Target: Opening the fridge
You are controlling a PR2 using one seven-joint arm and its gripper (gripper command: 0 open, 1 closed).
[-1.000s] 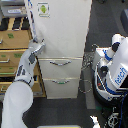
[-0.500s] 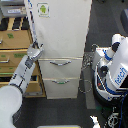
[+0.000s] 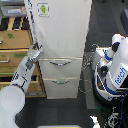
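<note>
Fridge (image 3: 60, 35) sticker: green figure, seemingly wordless.

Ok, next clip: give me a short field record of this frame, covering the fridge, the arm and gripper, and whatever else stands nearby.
fridge: tall white refrigerator, upper door looks shut
sticker: green figure near top of door
lower drawers: two, curved handles, both shut
gripper: at the door's edge on the exterior view's left; open or shut unclear
arm: white, reaching up from lower left
beside fridge: tan wooden drawer cabinet on the left, white-and-blue robot body on the right
</note>
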